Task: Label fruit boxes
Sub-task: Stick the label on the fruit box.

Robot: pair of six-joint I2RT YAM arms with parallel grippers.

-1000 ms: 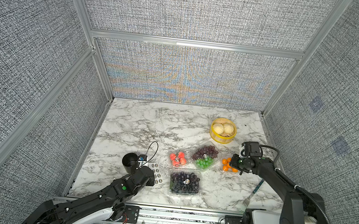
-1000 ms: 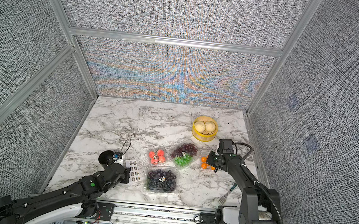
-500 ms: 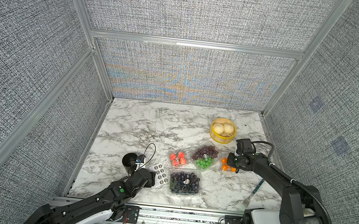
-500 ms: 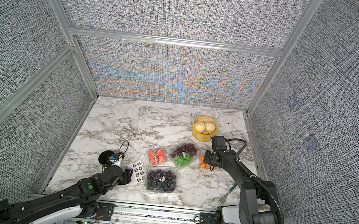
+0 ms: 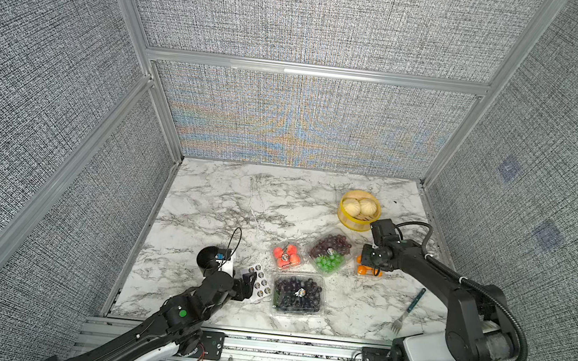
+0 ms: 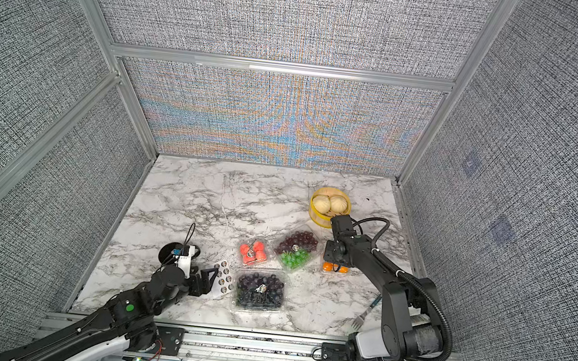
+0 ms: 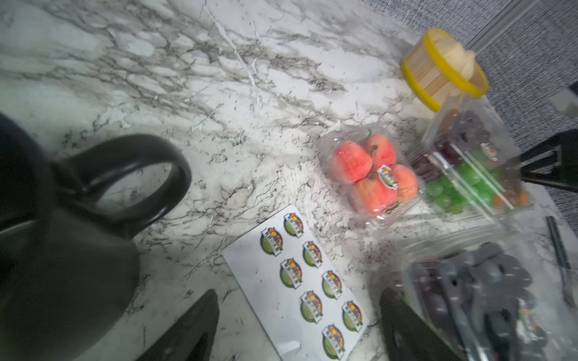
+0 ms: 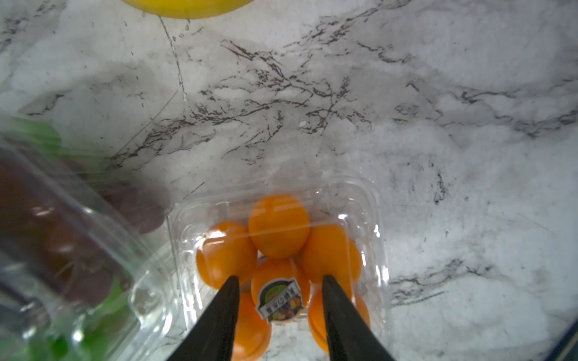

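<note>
Marble-patterned tabletop (image 5: pixel 227 197) inside a grey fabric-walled booth, seen in both top views and from both wrists. Nearest the front edge: left gripper (image 7: pixel 297 300) over the near end of the sticker sheet (image 5: pixel 257 283), jaws spread wide and pinching nothing; several round stickers left on the sheet, with blank patches beside them. Black mug (image 5: pixel 207 257) just behind that arm. Beside the sheet, toward the middle of the front: dark-purple grape box (image 5: pixel 297 294), largest of the four, lid closed, one label (image 5: pixel 300 292) on top. Fork (image 5: pixel 407 313) lying alone toward the right front. Middle row, from left to right: red-fruit box (image 7: pixel 369 175) with a label (image 7: pixel 387 178) on its lid; purple-and-green grape box (image 5: pixel 330 253), likewise bearing a label (image 7: pixel 488 150); orange-fruit box (image 8: pixel 281 237) directly under the right gripper (image 8: pixel 280 278), fingers parted, one on either side of a label (image 8: pixel 280 300) lying on the lid, nothing held between them. Farthest back: yellow steamer basket (image 5: pixel 357 210) with pale buns, unlabelled and no part of the job. Progress, as a judgement: all four boxes now carrying a sticker, so labelling apparently complete, or very nearly; remaining, at most, pressing the orange-box label flat and drawing both arms clear.
</note>
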